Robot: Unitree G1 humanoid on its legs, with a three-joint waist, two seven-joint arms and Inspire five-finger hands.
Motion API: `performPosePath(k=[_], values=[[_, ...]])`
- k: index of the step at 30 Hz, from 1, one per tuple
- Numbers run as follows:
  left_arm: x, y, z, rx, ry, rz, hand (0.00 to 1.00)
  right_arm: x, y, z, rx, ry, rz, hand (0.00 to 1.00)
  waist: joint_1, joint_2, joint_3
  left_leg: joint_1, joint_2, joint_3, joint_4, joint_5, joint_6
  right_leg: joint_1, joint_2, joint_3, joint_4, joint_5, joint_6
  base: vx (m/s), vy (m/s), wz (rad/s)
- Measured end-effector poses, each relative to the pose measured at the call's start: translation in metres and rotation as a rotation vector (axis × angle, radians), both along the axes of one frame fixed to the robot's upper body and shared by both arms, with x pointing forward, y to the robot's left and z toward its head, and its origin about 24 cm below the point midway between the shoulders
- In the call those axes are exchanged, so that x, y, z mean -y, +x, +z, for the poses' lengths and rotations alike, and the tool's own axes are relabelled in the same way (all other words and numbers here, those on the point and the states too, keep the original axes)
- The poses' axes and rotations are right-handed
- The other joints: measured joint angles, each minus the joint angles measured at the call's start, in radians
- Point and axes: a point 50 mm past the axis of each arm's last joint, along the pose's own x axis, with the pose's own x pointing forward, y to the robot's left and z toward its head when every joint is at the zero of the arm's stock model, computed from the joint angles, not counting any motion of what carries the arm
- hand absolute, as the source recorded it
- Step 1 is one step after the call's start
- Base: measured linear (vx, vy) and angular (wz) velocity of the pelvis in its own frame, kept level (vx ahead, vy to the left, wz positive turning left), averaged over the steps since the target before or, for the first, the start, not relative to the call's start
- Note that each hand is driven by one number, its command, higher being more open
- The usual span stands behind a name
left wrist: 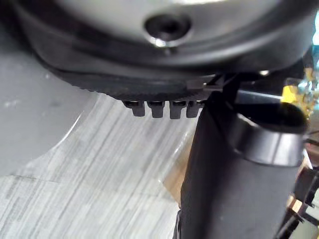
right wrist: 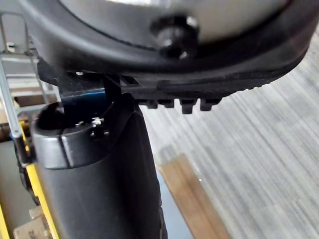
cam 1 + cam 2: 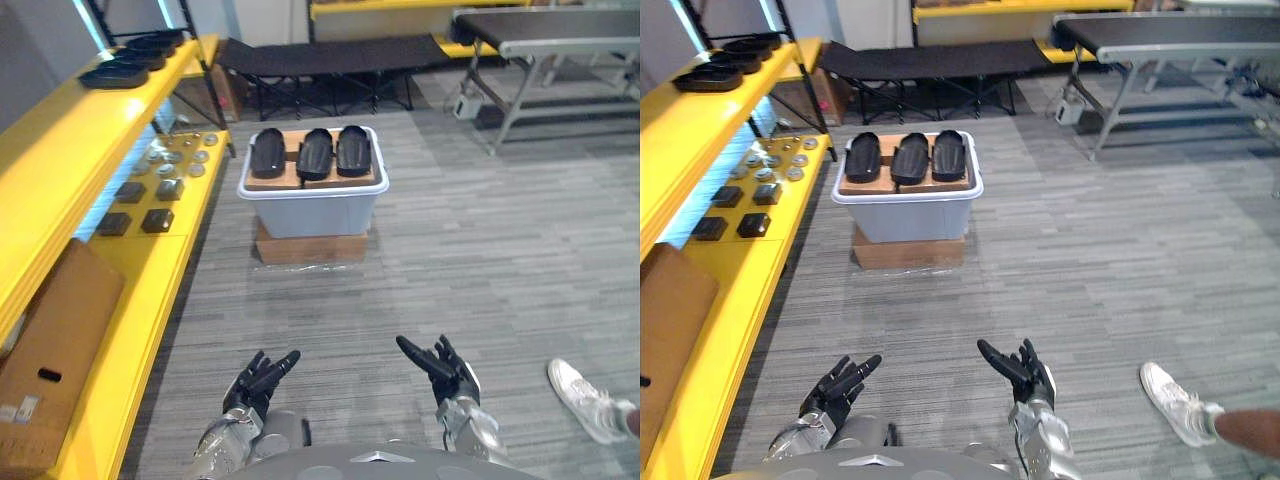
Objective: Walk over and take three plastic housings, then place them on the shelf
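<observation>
While three black oval plastic housings [image 3: 315,152] lie side by side on a brown board [image 3: 268,182] atop a pale grey plastic tub [image 3: 316,212] on the floor ahead, the left hand [image 3: 262,380] and right hand [image 3: 445,368] hang low, well apart from it. Both hands' fingers stretch loosely forward, holding nothing. A long yellow shelf [image 3: 150,290] runs along the left.

Three housings [image 3: 314,152] are lying side by side atop the bin [image 3: 313,212] — the bin is sitting on a flat box [image 3: 310,248] on the floor [image 3: 480,260]. The shelf [image 3: 150,290] is running along the left; a cot [image 3: 330,55] is standing behind the bin.
</observation>
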Motion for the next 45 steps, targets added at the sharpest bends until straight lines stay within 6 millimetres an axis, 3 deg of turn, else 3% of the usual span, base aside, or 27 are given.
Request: performPosePath(k=[2, 3, 4, 5, 6, 7, 8, 9, 11, 12, 14, 16, 17, 19, 20, 22, 25, 27, 29, 30, 31, 33, 34, 35, 37, 40, 45], values=[[0.002, 0.002, 0.002, 0.023, 0.002, -0.005, 1.00, 0.004, -0.011, -0.004, -0.037, -0.009, 0.006, 1.00, 0.006, 0.014, 0.004, -0.012, 0.009, -0.006, -0.157, 0.086, -0.016, 0.056, 0.018, 0.020, 0.009, -0.075, 0.013, 0.40, 0.135, -0.23], [-0.001, 0.003, 0.002, 0.028, 0.009, -0.011, 1.00, 0.001, -0.017, -0.008, -0.073, -0.005, 0.031, 1.00, 0.012, -0.001, 0.003, -0.009, 0.010, 0.005, -0.136, 0.195, 0.006, 0.084, 0.016, 0.037, 0.038, -0.137, 0.005, 0.34, 0.142, -0.24], [-0.005, 0.004, 0.003, 0.029, 0.020, -0.017, 1.00, -0.001, -0.019, -0.011, -0.090, 0.004, 0.039, 1.00, 0.019, -0.019, -0.003, -0.011, 0.002, 0.020, -0.115, 0.219, 0.024, 0.085, 0.001, 0.046, 0.058, -0.167, 0.001, 0.48, 0.172, -0.37], [-0.013, 0.003, 0.004, 0.028, 0.036, -0.028, 1.00, -0.005, -0.020, -0.013, -0.100, 0.015, 0.054, 1.00, 0.028, -0.065, -0.017, -0.012, -0.028, 0.050, -0.075, 0.220, 0.051, 0.083, -0.043, 0.063, 0.102, -0.216, -0.004, 0.56, 0.115, -0.45], [-0.017, 0.004, 0.004, 0.021, 0.045, -0.037, 1.00, -0.007, -0.023, -0.016, -0.117, 0.023, 0.076, 1.00, 0.028, -0.099, -0.027, -0.005, -0.049, 0.060, -0.074, 0.216, 0.071, 0.052, -0.068, 0.078, 0.201, -0.236, 0.024, 0.57, 0.094, -0.42], [-0.021, 0.004, 0.003, 0.003, 0.061, -0.042, 1.00, -0.010, -0.016, -0.017, -0.119, 0.027, 0.113, 1.00, 0.020, -0.111, -0.019, 0.008, -0.062, 0.057, -0.065, 0.201, 0.118, -0.036, -0.090, 0.072, 0.386, -0.216, 0.103, 0.57, 0.091, -0.16], [-0.026, 0.000, 0.000, -0.023, 0.077, -0.052, 1.00, -0.016, -0.017, -0.020, -0.139, 0.042, 0.135, 1.00, 0.010, -0.123, -0.011, 0.047, -0.072, 0.053, -0.071, 0.172, 0.137, -0.140, -0.120, 0.062, 0.635, -0.115, 0.255, 0.54, 0.130, 0.07], [-0.029, -0.001, 0.000, -0.033, 0.091, -0.053, 1.00, -0.020, -0.021, -0.023, -0.158, 0.054, 0.142, 1.00, 0.010, -0.131, 0.004, 0.088, -0.080, 0.050, -0.073, 0.155, 0.134, -0.203, -0.154, 0.052, 0.790, -0.071, 0.261, 0.54, 0.133, 0.23], [-0.029, -0.002, -0.001, -0.052, 0.104, -0.040, 1.00, -0.027, -0.029, -0.028, -0.187, 0.077, 0.143, 1.00, 0.011, -0.133, 0.020, 0.183, -0.084, 0.045, -0.074, 0.118, 0.142, -0.265, -0.196, 0.017, 0.892, -0.115, 0.190, 0.52, 0.095, 0.21], [-0.025, -0.002, -0.002, -0.055, 0.102, -0.052, 1.00, -0.029, -0.028, -0.027, -0.175, 0.073, 0.145, 1.00, 0.006, -0.106, 0.032, 0.236, -0.075, 0.024, -0.105, 0.111, 0.139, -0.278, -0.197, -0.002, 0.798, -0.138, 0.169, 0.54, 0.054, 0.50], [-0.017, 0.003, -0.001, -0.049, 0.091, -0.080, 1.00, -0.026, -0.021, -0.022, -0.145, 0.049, 0.146, 1.00, -0.014, -0.080, 0.019, 0.263, -0.047, -0.018, -0.145, 0.107, 0.133, -0.291, -0.184, -0.044, 0.504, -0.141, 0.163, 0.36, 0.004, 0.56], [-0.011, 0.014, 0.003, -0.007, 0.081, -0.075, 1.00, -0.032, -0.013, -0.018, -0.103, 0.056, 0.152, 1.00, -0.008, -0.065, 0.016, 0.260, -0.013, -0.054, -0.145, 0.075, 0.101, -0.316, -0.173, -0.012, 0.193, -0.055, 0.177, 0.35, -0.089, 0.34], [-0.011, 0.017, 0.004, 0.003, 0.081, -0.074, 1.00, -0.035, -0.014, -0.018, -0.103, 0.059, 0.159, 1.00, -0.008, -0.066, 0.015, 0.256, -0.009, -0.063, -0.135, 0.063, 0.093, -0.319, -0.173, -0.003, 0.151, -0.017, 0.177, 0.26, -0.145, 0.38], [-0.014, 0.013, 0.003, -0.009, 0.081, -0.046, 1.00, -0.048, -0.023, -0.022, -0.113, 0.113, 0.169, 1.00, -0.004, -0.107, -0.010, 0.231, -0.013, -0.078, -0.080, 0.001, 0.056, -0.326, -0.182, 0.048, 0.085, 0.159, 0.190, 0.22, -0.284, 0.24], [-0.016, 0.010, 0.002, -0.017, 0.078, -0.028, 1.00, -0.052, -0.028, -0.023, -0.120, 0.133, 0.168, 1.00, 0.000, -0.131, -0.024, 0.227, -0.022, -0.081, -0.063, -0.019, 0.044, -0.318, -0.193, 0.042, 0.083, 0.182, 0.198, 0.28, -0.420, 0.04], [-0.004, 0.010, 0.000, -0.026, 0.030, 0.011, 1.00, -0.042, -0.027, -0.021, -0.096, 0.107, 0.153, 1.00, 0.011, -0.077, -0.049, 0.214, 0.046, -0.096, -0.010, -0.073, 0.005, -0.292, -0.140, -0.005, 0.063, 0.142, 0.184, 0.23, -0.305, 0.05], [0.011, 0.009, -0.002, -0.024, -0.037, 0.069, 1.00, -0.030, -0.029, -0.020, -0.071, 0.098, 0.075, 1.00, 0.005, -0.037, -0.058, 0.215, 0.080, -0.117, -0.003, -0.087, -0.017, -0.279, -0.110, -0.036, 0.075, 0.106, 0.161, 0.17, -0.157, 0.25], [0.013, 0.012, 0.000, -0.003, -0.038, 0.085, 1.00, -0.029, -0.029, -0.018, -0.057, 0.091, 0.046, 1.00, 0.001, -0.032, -0.037, 0.210, 0.102, -0.114, 0.100, -0.095, -0.038, -0.239, -0.098, -0.063, 0.107, 0.057, 0.148, 0.16, -0.149, 0.41], [0.010, 0.014, 0.001, 0.013, -0.027, 0.100, 1.00, -0.027, -0.029, -0.015, -0.041, 0.083, 0.029, 1.00, 0.003, -0.045, -0.028, 0.158, 0.132, -0.086, 0.252, -0.079, -0.064, -0.192, -0.094, -0.083, 0.112, 0.029, 0.134, 0.09, -0.103, 0.24], [0.009, 0.012, 0.001, 0.010, -0.023, 0.100, 1.00, -0.028, -0.027, -0.014, -0.034, 0.083, 0.030, 1.00, 0.003, -0.048, -0.029, 0.161, 0.140, -0.067, 0.249, -0.089, -0.050, -0.186, -0.097, -0.085, 0.104, 0.029, 0.134, 0.09, -0.029, 0.12], [0.010, 0.012, 0.000, 0.008, -0.028, 0.087, 1.00, -0.027, -0.022, -0.009, 0.001, 0.089, 0.021, 1.00, -0.007, -0.039, -0.032, 0.160, 0.168, -0.023, 0.200, -0.103, -0.025, -0.186, -0.103, -0.097, 0.096, 0.029, 0.135, 0.08, 0.003, 0.18], [0.014, 0.014, 0.000, 0.014, -0.028, 0.052, 1.00, -0.020, -0.013, -0.001, 0.061, 0.089, -0.022, 1.00, -0.013, -0.038, -0.020, 0.159, 0.190, 0.008, 0.086, -0.099, -0.017, -0.185, -0.132, -0.106, 0.084, 0.037, 0.150, 0.07, 0.097, 0.29], [0.015, 0.015, 0.001, 0.016, -0.022, 0.028, 1.00, -0.012, -0.010, 0.002, 0.085, 0.061, -0.037, 1.00, -0.013, -0.038, -0.020, 0.164, 0.189, 0.010, -0.012, -0.029, -0.025, -0.185, -0.154, -0.112, 0.078, 0.043, 0.171, 0.07, 0.161, 0.24], [0.017, 0.015, 0.001, 0.018, -0.022, 0.017, 1.00, -0.007, -0.010, 0.004, 0.094, 0.044, -0.039, 1.00, -0.014, -0.031, -0.019, 0.163, 0.189, 0.009, -0.044, 0.025, -0.074, -0.185, -0.162, -0.114, 0.074, 0.045, 0.185, 0.08, 0.208, 0.19], [0.007, 0.021, 0.003, 0.025, 0.029, -0.038, 1.00, -0.006, 0.003, 0.011, 0.131, 0.032, -0.042, 1.00, -0.007, -0.069, -0.003, 0.174, 0.120, 0.024, -0.088, 0.043, -0.053, -0.189, -0.218, -0.095, 0.032, 0.073, 0.232, 0.08, 0.260, 0.03], [-0.009, 0.019, 0.004, 0.001, 0.135, -0.150, 1.00, 0.004, 0.020, 0.032, 0.231, -0.003, -0.093, 1.00, -0.009, -0.101, 0.003, 0.153, 0.063, 0.032, -0.103, 0.044, -0.030, -0.201, -0.267, -0.094, -0.006, 0.100, 0.258, 0.05, 0.196, 0.03], [-0.021, 0.016, 0.006, -0.008, 0.165, -0.152, 1.00, 0.049, 0.057, 0.081, 0.415, -0.139, -0.186, 1.00, -0.013, -0.097, 0.027, 0.090, 0.042, 0.019, -0.021, 0.002, -0.001, -0.207, -0.284, -0.104, -0.022, 0.116, 0.275, 0.03, 0.089, 0.10]])
